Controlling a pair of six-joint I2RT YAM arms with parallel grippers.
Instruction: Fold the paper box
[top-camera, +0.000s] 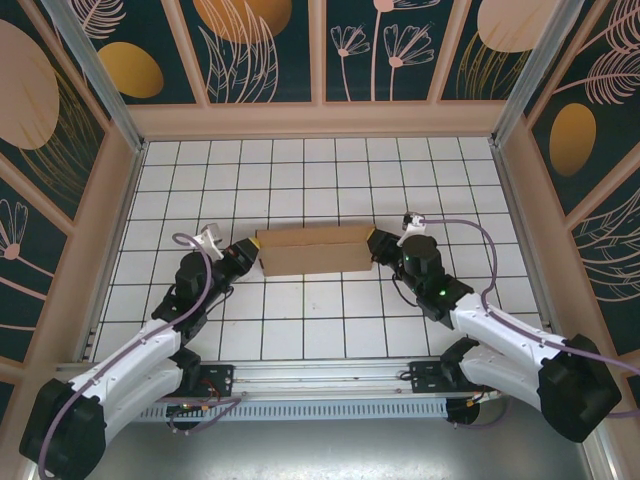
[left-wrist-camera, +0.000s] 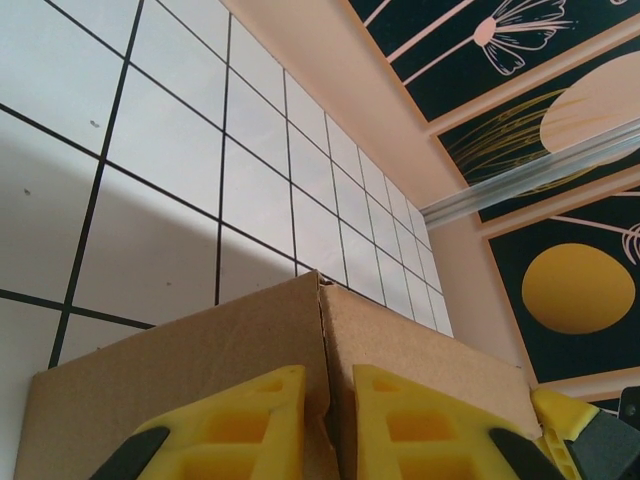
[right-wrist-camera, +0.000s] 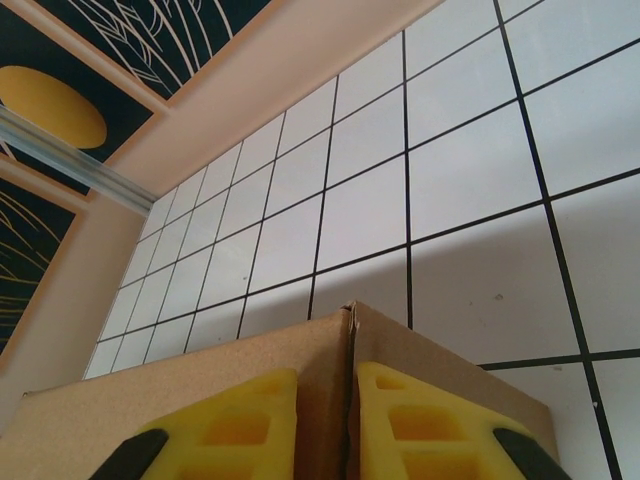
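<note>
The paper box (top-camera: 312, 250) is a long, narrow shape of plain brown cardboard lying across the middle of the tiled floor. My left gripper (top-camera: 252, 257) is at its left end and my right gripper (top-camera: 378, 247) at its right end. In the left wrist view the yellow fingers (left-wrist-camera: 240, 425) stand close together with a cardboard corner seam of the box (left-wrist-camera: 200, 350) pinched between them, the left gripper (left-wrist-camera: 330, 420) shut on it. In the right wrist view the right gripper (right-wrist-camera: 350, 420) is likewise shut on the box (right-wrist-camera: 200, 380), its fingers (right-wrist-camera: 430, 425) pressing two meeting panels together.
White tiled floor (top-camera: 320, 320) with black grid lines surrounds the box. Low peach walls (top-camera: 320, 120) and dark flower-patterned panels enclose it at the back and sides. An aluminium rail (top-camera: 320, 375) runs along the near edge by the arm bases.
</note>
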